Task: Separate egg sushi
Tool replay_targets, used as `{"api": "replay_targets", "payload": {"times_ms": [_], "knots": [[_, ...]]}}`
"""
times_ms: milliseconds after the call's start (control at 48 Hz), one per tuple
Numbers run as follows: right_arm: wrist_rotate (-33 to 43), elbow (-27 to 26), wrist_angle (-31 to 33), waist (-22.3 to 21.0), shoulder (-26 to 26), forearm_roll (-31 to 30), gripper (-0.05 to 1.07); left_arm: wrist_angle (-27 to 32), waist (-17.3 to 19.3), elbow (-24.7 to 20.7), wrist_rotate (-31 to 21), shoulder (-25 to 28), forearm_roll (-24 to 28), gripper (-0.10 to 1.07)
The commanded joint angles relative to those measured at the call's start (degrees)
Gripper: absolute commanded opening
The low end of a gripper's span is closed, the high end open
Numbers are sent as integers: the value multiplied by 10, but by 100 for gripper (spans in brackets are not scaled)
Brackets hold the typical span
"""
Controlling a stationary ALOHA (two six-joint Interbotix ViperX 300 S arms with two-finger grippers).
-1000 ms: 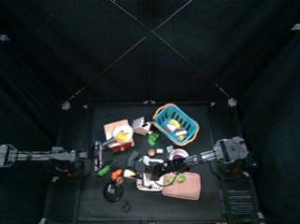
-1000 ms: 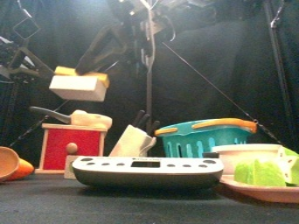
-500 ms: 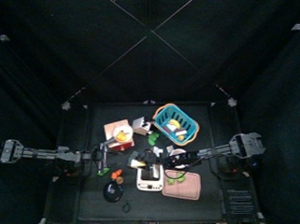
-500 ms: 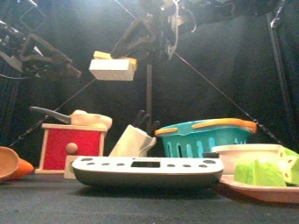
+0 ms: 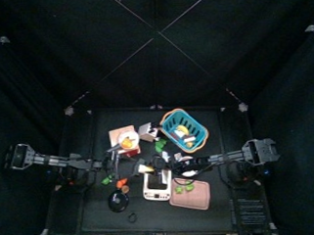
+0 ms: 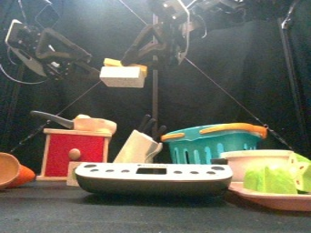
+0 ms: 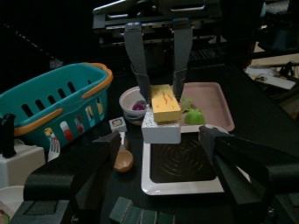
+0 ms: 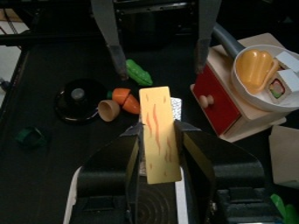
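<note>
Right pincer (image 8: 158, 140): closed on the egg sushi (image 8: 159, 131), jaws pressing the yellow egg strip from both sides, the white rice block underneath.
Left pincer (image 7: 160, 79): jaws spread apart with nothing between them; the sushi sits just beyond the tips, apart from them.

Top view
Arms: one reaches in from each side and they meet over the middle of the worktop (image 5: 92, 215).
Sushi (image 5: 154, 170): a small yellow patch between the two pincers, above the white toy stove.
Basket (image 5: 187, 129): teal, toward the back on the right.
Red box (image 5: 123, 141): back left, beside the knife block.

Front view
Sushi (image 6: 124, 73): held high in the air, well above everything on the worktop, egg on top and rice below.
Right pincer (image 6: 142, 62): comes down at a slant to the sushi.
Left pincer (image 6: 80, 56): to the left of the sushi, apart from it.
Toy stove: nearest the camera, low and wide.
Knife block (image 6: 136, 146): white, behind the toy stove.
Pink tray (image 6: 277, 197): at the right edge with green pieces on it.

Left wrist view
Sushi (image 7: 165, 111): gripped by the other arm's jaws above the toy stove.
Basket (image 7: 59, 98): teal, off to one side.

Right wrist view
Carrot (image 8: 117, 102): orange, lying on the worktop beyond the sushi.
Red box (image 8: 239, 101): holds a white pan with a yellow piece in it.
</note>
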Motion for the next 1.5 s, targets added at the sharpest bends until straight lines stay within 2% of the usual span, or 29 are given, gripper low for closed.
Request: {"api": "replay_targets", "payload": {"times_ms": [0, 271, 583, 708, 854, 1083, 1479], "knots": [[1, -6, -3, -2, -28, -2, 62, -15, 1, -25, 0, 26, 2, 103], [1, -3, -4, -2, -28, -2, 62, -22, 4, -60, -1, 91, 1, 103], [1, -2, -3, -2, -28, -2, 62, -32, 8, -76, 0, 117, 1, 102], [1, -2, -4, -2, -28, 0, 62, -34, 8, -82, 1, 120, 3, 94], [2, -2, -4, -2, -28, 1, 62, -35, 8, -83, 2, 121, 4, 78], [3, 2, 0, -2, -27, 3, 62, -35, 10, -81, 3, 119, 4, 60], [4, 23, 11, -2, -40, 20, 62, -35, 24, -61, 4, 103, 3, 57]]}}
